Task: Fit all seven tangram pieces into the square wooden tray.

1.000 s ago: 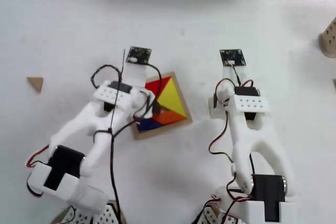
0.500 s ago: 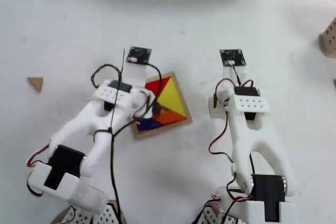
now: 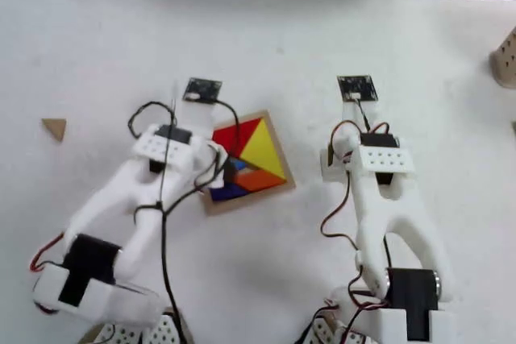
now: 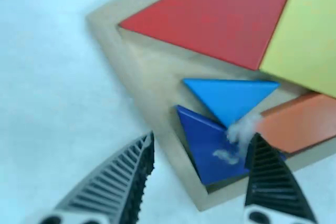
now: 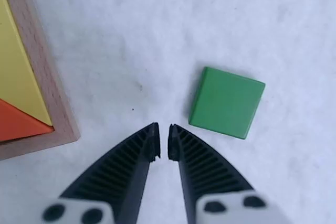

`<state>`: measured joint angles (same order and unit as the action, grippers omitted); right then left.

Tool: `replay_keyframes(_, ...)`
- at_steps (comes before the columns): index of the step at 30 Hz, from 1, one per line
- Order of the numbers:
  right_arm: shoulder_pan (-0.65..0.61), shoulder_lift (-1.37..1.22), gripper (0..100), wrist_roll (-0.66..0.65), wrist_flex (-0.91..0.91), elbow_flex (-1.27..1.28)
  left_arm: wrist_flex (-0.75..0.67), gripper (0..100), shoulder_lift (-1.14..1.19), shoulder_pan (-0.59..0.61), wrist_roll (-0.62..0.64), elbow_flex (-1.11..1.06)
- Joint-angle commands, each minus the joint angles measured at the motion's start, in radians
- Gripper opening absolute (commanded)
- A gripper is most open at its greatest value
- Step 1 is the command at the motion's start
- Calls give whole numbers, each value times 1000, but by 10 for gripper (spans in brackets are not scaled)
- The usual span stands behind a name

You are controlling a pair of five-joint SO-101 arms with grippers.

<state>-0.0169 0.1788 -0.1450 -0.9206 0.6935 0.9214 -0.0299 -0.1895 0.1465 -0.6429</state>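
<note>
The square wooden tray (image 3: 272, 128) lies between the two arms. In the left wrist view the tray (image 4: 142, 72) holds a red triangle (image 4: 220, 14), a yellow piece (image 4: 310, 30), a light blue triangle (image 4: 228, 95), a dark blue piece (image 4: 210, 142) and an orange piece (image 4: 296, 124). My left gripper (image 4: 202, 142) hangs open over the tray's edge, one finger outside it and one above the dark blue piece, holding nothing. A green square (image 5: 227, 102) lies flat on the table just beside my right gripper (image 5: 160, 141), which is shut and empty.
A small tan triangle (image 3: 55, 127) lies alone at the far left of the table. A pale wooden object (image 3: 504, 58) stands at the right edge. The tray's corner (image 5: 52, 108) shows close to the right gripper. The table's far half is bare white.
The left arm has drawn back to the left, off the tray's middle, uncovering the blue pieces. The right arm has not moved.
</note>
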Motion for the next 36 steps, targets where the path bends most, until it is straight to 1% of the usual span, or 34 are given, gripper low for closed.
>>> replay_keyframes(1,-10,42,38,-17,8,-6,-60,278,-124,19,0,-15)
replay_keyframes(4,-10,42,38,-17,8,-6,-192,278,-99,10,2,-58)
replay_keyframes(6,-10,42,38,-17,8,-6,-213,278,-50,-4,3,-46)
replay_keyframes(8,-10,42,38,-17,7,-6,-186,278,24,-16,3,9)
replay_keyframes(13,-8,42,38,-17,7,-6,-60,278,209,-12,-6,210)
replay_keyframes(17,-7,42,38,-17,5,-6,20,278,283,-18,-8,302)
replay_keyframes(21,-7,42,38,-17,5,-6,28,278,286,-19,-11,308)
replay_keyframes(24,-7,42,38,-17,5,-6,29,278,286,-27,-60,307)
replay_keyframes(29,-7,42,38,-17,5,-6,35,278,288,-68,-97,305)
replay_keyframes(36,-7,42,38,-17,5,-6,35,278,292,-73,-98,305)
